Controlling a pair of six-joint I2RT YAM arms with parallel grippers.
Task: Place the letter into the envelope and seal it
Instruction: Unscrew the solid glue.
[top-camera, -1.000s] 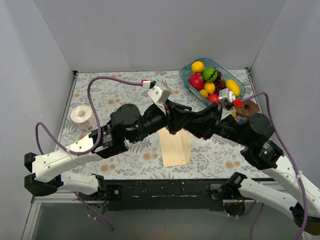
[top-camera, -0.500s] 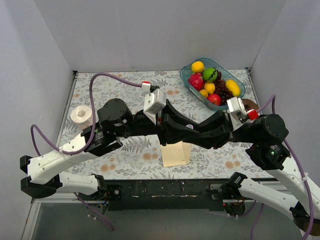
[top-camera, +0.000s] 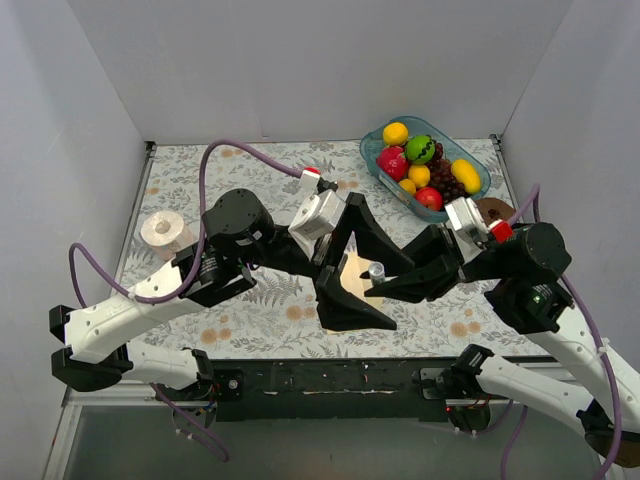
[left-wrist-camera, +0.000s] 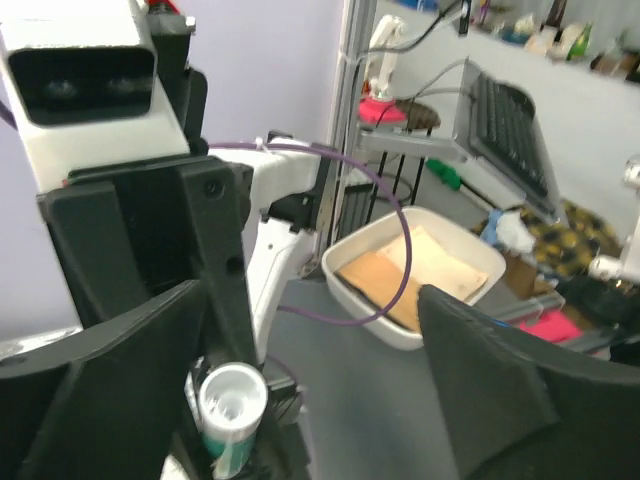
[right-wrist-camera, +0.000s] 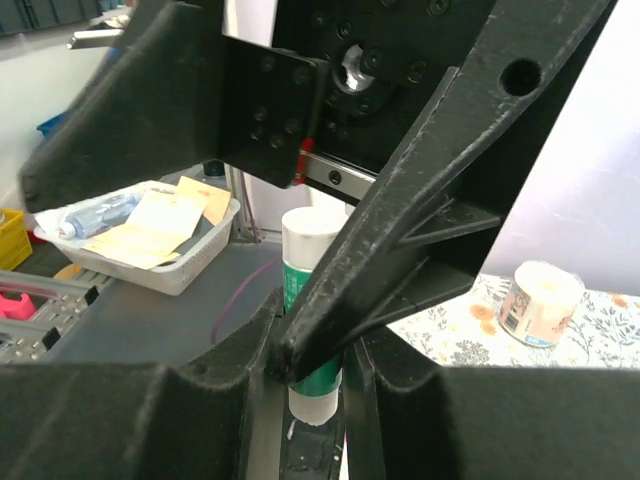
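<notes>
A roll of toilet paper sat close to the left edge of the tabletop. To its right, the left gripper hung over the middle of the tabletop, toward the near edge, with its fingers spread wide and the end of a glue stick between them. Under that spread lay a patch of pale paper, the envelope by its colour. It was flat on the tabletop, and the dark fingers covered most of it. The letter could not be made out as a separate sheet. Just beside the paper's right side, the right gripper was clamped narrowly on the green-and-white glue stick, held upright, with a left finger crossing right in front of it. A blue tray of fruit stood in the far right corner.
</notes>
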